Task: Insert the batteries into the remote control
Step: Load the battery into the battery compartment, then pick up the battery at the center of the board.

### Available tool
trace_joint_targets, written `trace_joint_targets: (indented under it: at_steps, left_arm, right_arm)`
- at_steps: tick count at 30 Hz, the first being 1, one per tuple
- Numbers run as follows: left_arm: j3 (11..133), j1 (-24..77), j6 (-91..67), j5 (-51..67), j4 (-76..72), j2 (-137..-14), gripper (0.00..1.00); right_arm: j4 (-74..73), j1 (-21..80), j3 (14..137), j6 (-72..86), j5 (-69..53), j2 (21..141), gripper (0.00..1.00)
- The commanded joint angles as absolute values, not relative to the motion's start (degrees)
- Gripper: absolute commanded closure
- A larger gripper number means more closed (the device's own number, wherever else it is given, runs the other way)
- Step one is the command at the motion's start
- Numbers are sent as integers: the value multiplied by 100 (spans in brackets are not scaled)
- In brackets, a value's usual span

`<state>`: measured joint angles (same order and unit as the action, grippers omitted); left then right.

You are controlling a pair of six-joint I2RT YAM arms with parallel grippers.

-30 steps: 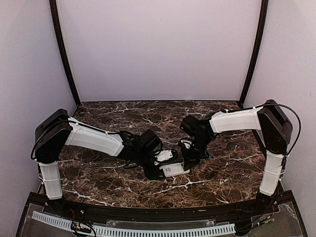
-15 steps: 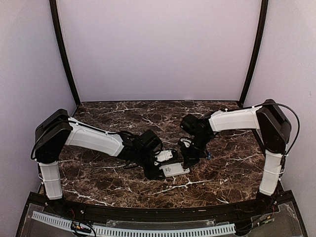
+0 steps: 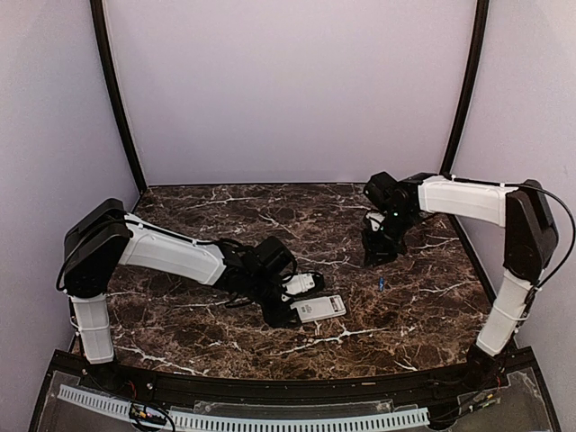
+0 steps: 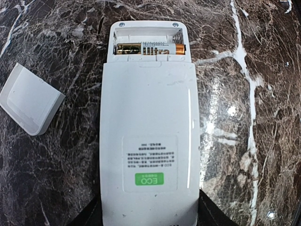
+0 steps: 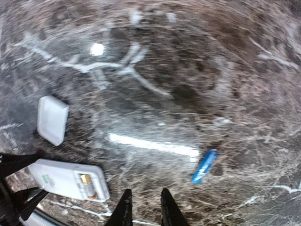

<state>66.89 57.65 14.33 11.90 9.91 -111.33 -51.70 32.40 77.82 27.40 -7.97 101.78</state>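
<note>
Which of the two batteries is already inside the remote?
The gold-coloured battery, seated in the remote control's open compartment. The blue battery lies loose on the marble table, well apart from it.

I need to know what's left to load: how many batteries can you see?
2: one gold battery seated in the remote control, one blue battery loose on the table. Others may be hidden.

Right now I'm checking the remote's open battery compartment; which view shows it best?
Left wrist: the white plastic remote control's compartment fills the top, one gold battery seated. Right wrist shows it small and blurred; the top view shows it only tiny.
</note>
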Motion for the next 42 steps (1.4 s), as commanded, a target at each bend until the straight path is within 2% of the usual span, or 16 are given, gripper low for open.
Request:
trace_joint_targets:
  at_steps: [1,6,19,23,34,42]
  left_arm:
    - [6496,5748,1440,1205,1435,-11369,41]
    - [6509,5748,1543,1206,1494,-11364,40]
    - [6480,5724,1584,1260,1453,-11364,40]
    - [6467,5717,1567,1277,1435,-11370,40]
    - [6460,5701,1565,1294,1423,-11367,40]
    - [6469,5697,1563,1292,1431,-11364,40]
  right_arm:
    - [-5206,2755,7323,2741,-114,10164,75]
    - [-4906,2510,7304,2579,-231,10457,71]
    - [-4706,2516,7280,2571,-517,10937,72]
    - [-4801,2627,7269,2600,-450,10976,78]
    - [-5038,2865,7315,2647,-188,11135,83]
    - [-5061,2869,7344,2480,-209,11207,100]
